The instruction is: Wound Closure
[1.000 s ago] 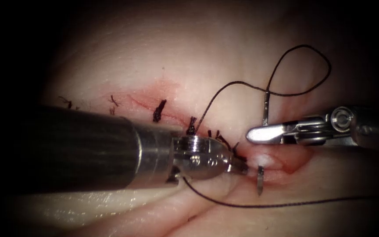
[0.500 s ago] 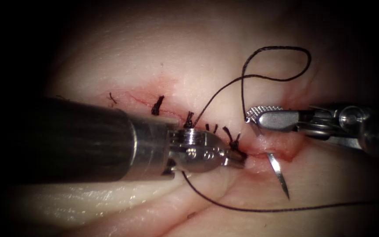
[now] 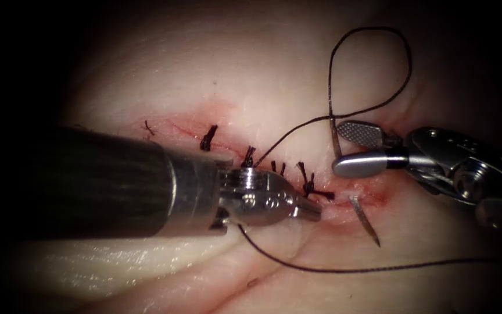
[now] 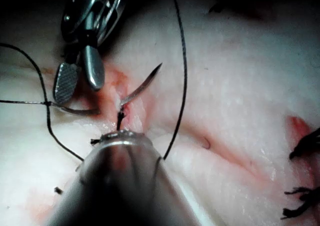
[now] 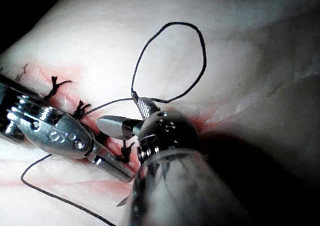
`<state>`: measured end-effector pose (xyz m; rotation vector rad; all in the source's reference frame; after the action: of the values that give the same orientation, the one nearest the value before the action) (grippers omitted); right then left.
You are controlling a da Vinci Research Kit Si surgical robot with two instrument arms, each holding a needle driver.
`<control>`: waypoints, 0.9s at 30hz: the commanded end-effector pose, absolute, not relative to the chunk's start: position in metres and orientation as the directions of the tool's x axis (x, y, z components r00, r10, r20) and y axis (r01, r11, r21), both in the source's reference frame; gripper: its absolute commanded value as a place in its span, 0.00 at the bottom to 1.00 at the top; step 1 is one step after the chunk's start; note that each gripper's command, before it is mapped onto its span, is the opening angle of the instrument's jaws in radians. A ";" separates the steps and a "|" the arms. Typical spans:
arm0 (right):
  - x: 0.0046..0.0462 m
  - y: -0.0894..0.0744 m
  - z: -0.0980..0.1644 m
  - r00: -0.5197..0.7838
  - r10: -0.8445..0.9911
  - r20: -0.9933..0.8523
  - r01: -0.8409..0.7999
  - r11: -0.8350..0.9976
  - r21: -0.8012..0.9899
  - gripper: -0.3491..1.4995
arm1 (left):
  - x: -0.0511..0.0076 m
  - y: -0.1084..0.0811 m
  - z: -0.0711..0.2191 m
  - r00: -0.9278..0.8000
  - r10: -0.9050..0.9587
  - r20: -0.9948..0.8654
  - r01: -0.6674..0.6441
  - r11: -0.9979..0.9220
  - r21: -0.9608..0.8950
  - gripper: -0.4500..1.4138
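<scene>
The right gripper [image 3: 337,150], jaws apart, holds nothing beside the needle's tail. The needle [image 3: 364,220] sits through the tissue [image 3: 274,75], its tip out below the cut [image 3: 373,195]. The left gripper [image 3: 316,213] (jaws together) presses the cut's edge; steadiness counts here.

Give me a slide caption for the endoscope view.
Needle tip out of the tissue; right tool open by its tail, left tool shut at the cut.
</scene>
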<state>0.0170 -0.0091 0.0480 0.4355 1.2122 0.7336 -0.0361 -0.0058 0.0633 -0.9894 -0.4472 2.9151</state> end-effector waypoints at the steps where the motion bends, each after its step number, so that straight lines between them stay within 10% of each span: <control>1: 0.0183 -0.009 0.048 0.194 0.699 -0.689 -0.270 0.713 0.647 0.89 | -0.0367 -0.006 0.064 -0.797 0.119 -0.592 0.063 -0.958 -0.279 0.23; 17: 0.0192 -0.008 0.053 0.324 0.656 -0.681 -0.296 0.755 0.585 0.85 | -0.0365 -0.006 0.064 -0.796 0.119 -0.593 0.064 -0.958 -0.279 0.23; 20: 0.0191 -0.008 0.054 0.341 0.652 -0.677 -0.302 0.758 0.577 0.68 | -0.0366 -0.006 0.064 -0.797 0.119 -0.593 0.064 -0.958 -0.279 0.23; 22: 0.0190 -0.008 0.053 0.345 0.650 -0.677 -0.316 0.760 0.568 0.39 | -0.0366 -0.006 0.064 -0.797 0.119 -0.593 0.064 -0.958 -0.279 0.23; 24: 0.0191 -0.008 0.053 0.352 0.657 -0.667 -0.335 0.754 0.565 0.35 | -0.0366 -0.006 0.064 -0.797 0.119 -0.593 0.064 -0.958 -0.279 0.23; 26: 0.0193 -0.008 0.052 0.362 0.662 -0.656 -0.344 0.749 0.566 0.00 | -0.0366 -0.006 0.064 -0.797 0.119 -0.593 0.064 -0.958 -0.279 0.23; 27: 0.0193 -0.008 0.052 0.368 0.665 -0.650 -0.341 0.747 0.571 0.00 | -0.0366 -0.006 0.064 -0.797 0.119 -0.593 0.064 -0.958 -0.279 0.23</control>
<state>0.0185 -0.0085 0.0516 0.3625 0.9891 0.6729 -0.0360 -0.0058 0.0632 -0.9914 -0.4494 2.9154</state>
